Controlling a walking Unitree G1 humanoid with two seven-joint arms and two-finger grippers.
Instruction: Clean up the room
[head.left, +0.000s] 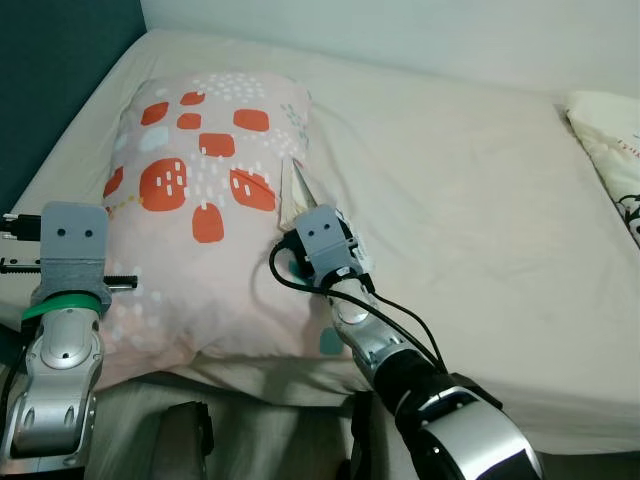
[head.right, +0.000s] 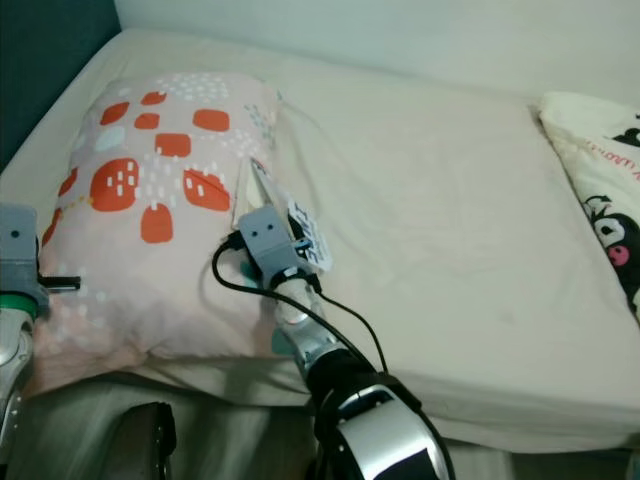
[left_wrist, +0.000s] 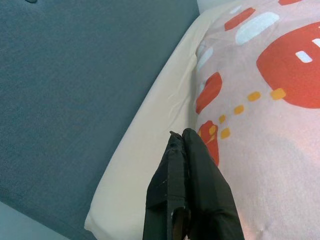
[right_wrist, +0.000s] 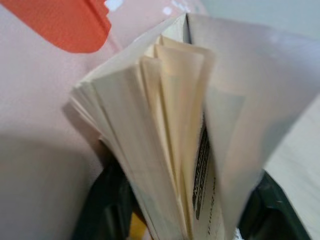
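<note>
right gripper (head.left: 303, 200) clamps book (right_wrist: 170, 125), lifting it off pillow (head.left: 200, 200) to tidy bed (head.left: 450, 200) | left gripper (left_wrist: 187, 150) pinched shut, empty

Wide bed (head.left: 450, 210) under a plain cream sheet, lightly creased, reaching from a dark teal panel (head.left: 50, 80) on the robot's left to the picture's right edge, with a pale wall (head.left: 400, 30) behind the far side. Near the left end, lying flat on the sheet, a pale pink pillow (head.left: 200, 200) printed with orange-red blotches, white dashes and small light blue patches, its near edge close to the mattress front. At the far right, partly cut off, a second cushion (head.right: 600, 200), cream with a black-and-pink cartoon print, also resting on the sheet. Between the two, well apart, my right arm and the book it holds beside the pink pillow, then bare sheet. Mattress edge beside the teal panel rounded and cream.
</note>
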